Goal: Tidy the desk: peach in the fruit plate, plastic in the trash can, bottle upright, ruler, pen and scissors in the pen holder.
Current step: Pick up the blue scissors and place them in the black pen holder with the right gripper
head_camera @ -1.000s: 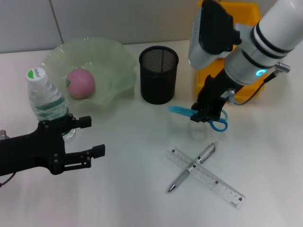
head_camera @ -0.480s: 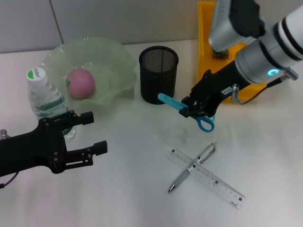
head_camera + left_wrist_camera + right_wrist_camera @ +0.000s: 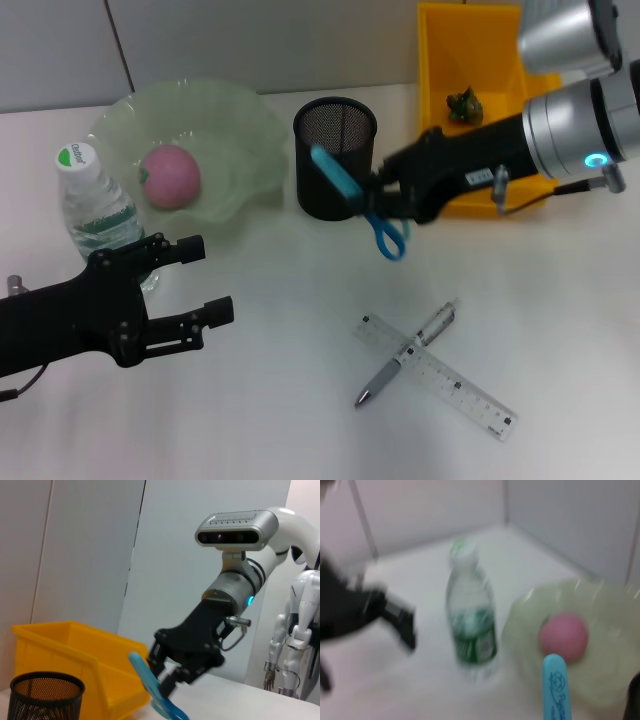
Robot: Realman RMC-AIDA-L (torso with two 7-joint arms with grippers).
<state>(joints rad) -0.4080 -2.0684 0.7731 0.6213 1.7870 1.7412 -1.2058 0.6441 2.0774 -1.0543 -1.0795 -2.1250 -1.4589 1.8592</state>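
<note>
One pair of blue-handled plastic scissors [image 3: 358, 201] clenched in right end effector [image 3: 385, 197], tilted just beside black mesh pen holder [image 3: 335, 157]; left end effector [image 3: 190, 284] spread wide, idle over tabletop [image 3: 280, 400].

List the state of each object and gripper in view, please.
Clear plastic bottle: upright.
Pink peach: in green glass plate.
Blue scissors: held, tilted, beside black mesh pen holder.
Silver pen: lying across transparent ruler.
Right gripper: shut.
Left gripper: open.
</note>
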